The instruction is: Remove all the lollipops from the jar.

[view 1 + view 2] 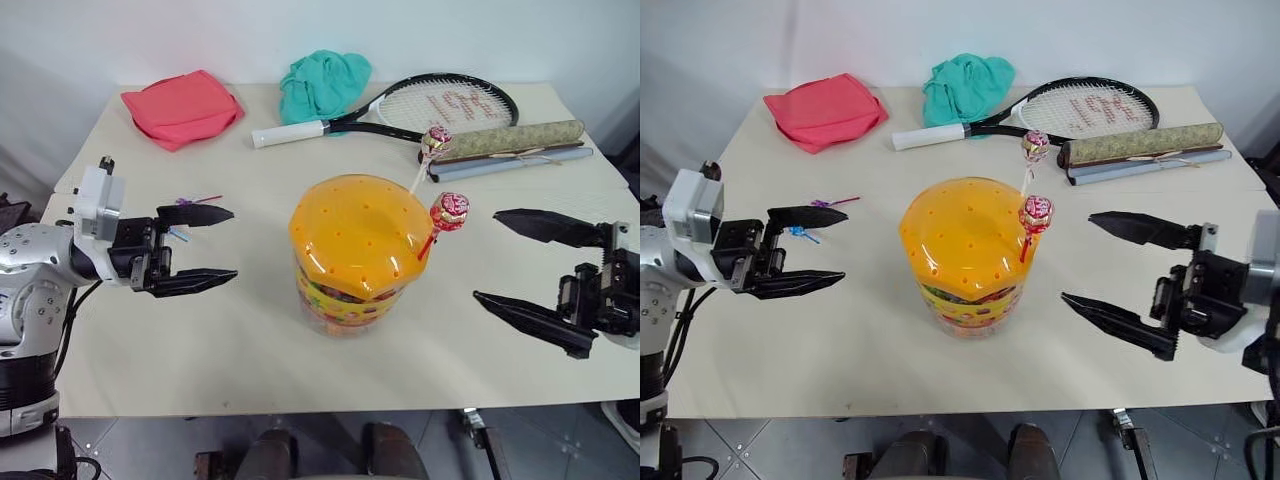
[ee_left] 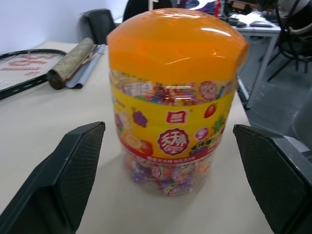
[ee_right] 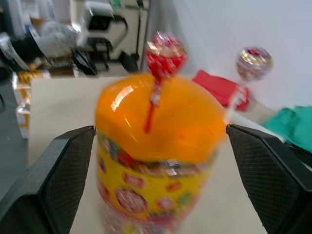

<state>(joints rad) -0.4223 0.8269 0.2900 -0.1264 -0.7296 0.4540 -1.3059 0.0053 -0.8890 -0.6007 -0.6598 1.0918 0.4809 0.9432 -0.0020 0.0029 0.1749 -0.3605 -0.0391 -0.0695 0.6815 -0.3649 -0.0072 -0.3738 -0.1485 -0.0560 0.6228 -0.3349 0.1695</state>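
Here, laid out part by part:

Surface: a pale beige table (image 1: 250, 340) with a plain matte top, seen from above and in front.

Room: a white wall runs behind the table's far edge; grey floor tiles show below its near edge. The left wrist view shows desks and dark office chairs beyond the table.

Far items: a folded red cloth (image 1: 182, 107) at the far left, a crumpled teal cloth (image 1: 323, 82) beside it, then a black tennis racket (image 1: 440, 103) with a white grip, and a rolled mat (image 1: 510, 140) just in front of the racket head.

Jar: the jar (image 1: 357, 255) stands upright near the table's middle, between the two grippers. It is a clear tub with a yellow label and colourful sweets inside, topped by a domed orange lid dotted with small holes.

Lollipops in lid: a pink-red lollipop on a red stick (image 1: 449, 211) and a pink-red lollipop on a white stick (image 1: 436, 141) stand on the lid's right side.

Lollipops on table: a purple lollipop (image 1: 196, 201) and a blue lollipop (image 1: 799, 234) lie by the left gripper's fingers.

Left gripper: the left gripper (image 1: 208, 248) hangs to the jar's left, fingers spread wide, holding nothing.

Right gripper: the right gripper (image 1: 512, 258) hangs to the jar's right, fingers wide apart, empty.
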